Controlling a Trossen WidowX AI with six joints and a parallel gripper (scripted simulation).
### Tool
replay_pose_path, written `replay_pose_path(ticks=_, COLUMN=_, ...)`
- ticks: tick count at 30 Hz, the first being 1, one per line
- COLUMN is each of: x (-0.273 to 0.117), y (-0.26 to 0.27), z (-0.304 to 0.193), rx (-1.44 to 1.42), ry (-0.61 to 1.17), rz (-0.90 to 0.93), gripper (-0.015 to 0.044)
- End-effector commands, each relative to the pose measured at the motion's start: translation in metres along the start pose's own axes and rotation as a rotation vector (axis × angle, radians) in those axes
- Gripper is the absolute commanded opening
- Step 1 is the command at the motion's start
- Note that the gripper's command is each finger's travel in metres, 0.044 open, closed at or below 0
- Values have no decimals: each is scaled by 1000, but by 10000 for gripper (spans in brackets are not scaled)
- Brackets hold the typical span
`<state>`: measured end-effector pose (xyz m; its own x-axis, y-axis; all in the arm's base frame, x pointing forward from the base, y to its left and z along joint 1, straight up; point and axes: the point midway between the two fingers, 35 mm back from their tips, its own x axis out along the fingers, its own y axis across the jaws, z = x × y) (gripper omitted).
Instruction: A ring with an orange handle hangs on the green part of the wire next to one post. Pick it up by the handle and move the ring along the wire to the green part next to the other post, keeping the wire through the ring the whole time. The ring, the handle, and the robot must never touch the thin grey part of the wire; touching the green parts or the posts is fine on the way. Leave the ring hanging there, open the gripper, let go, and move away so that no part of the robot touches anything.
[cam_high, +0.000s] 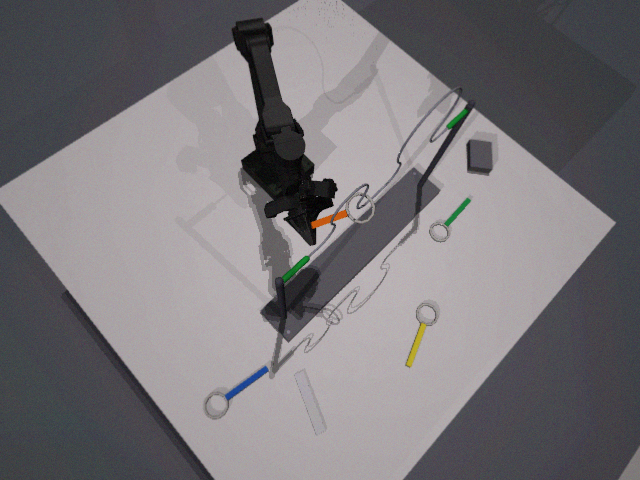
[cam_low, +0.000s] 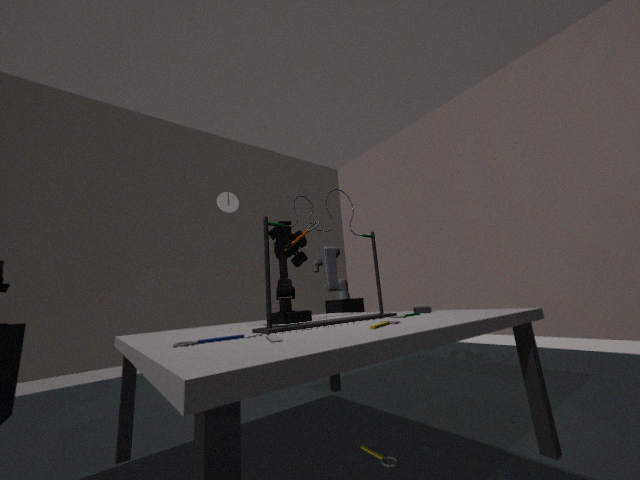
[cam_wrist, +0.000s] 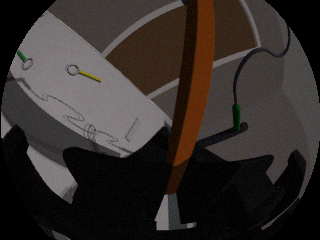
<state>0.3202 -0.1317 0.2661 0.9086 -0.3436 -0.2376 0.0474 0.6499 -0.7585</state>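
Note:
My gripper (cam_high: 312, 226) (cam_low: 285, 250) (cam_wrist: 168, 131) is shut on the orange handle (cam_high: 329, 219) (cam_low: 297, 240) (cam_wrist: 197, 75) near its free end. The handle slants up from the fingers to the pale ring (cam_high: 360, 222) (cam_low: 316, 222). The ring is around the thin grey wire (cam_high: 398, 162) (cam_low: 353, 206) (cam_wrist: 235, 85), near the low stretch between its two humps. Wire and handle cross in the top view; their gap is unclear. The near green part (cam_high: 295, 268) (cam_low: 275, 224) (cam_wrist: 236, 117) and far green part (cam_high: 458, 118) (cam_low: 367, 235) are beside their posts. The wrist view does not show the ring.
The near post (cam_high: 281, 298) (cam_low: 267, 273) and far post (cam_high: 436, 157) (cam_low: 377, 273) stand on a dark base (cam_high: 361, 242). Blue (cam_high: 247, 382), yellow (cam_high: 416, 345) and green (cam_high: 458, 211) handled rings, a dark block (cam_high: 479, 156) and a pale strip (cam_high: 310, 401) lie on the table.

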Motion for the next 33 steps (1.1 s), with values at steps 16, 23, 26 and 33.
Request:
replay_pose_path(ticks=16, x=-15, y=63, z=12, rx=384, ry=45, rz=204, gripper=-150)
replay_pose_path(ticks=23, x=-23, y=82, z=22, rx=505, ry=59, rz=271, gripper=-150)
replay_pose_path(ticks=26, x=-26, y=88, z=26, rx=548, ry=64, rz=294, gripper=-150)
replay_pose_path(ticks=33, x=-32, y=100, z=35, rx=626, ry=73, rz=337, gripper=-150)
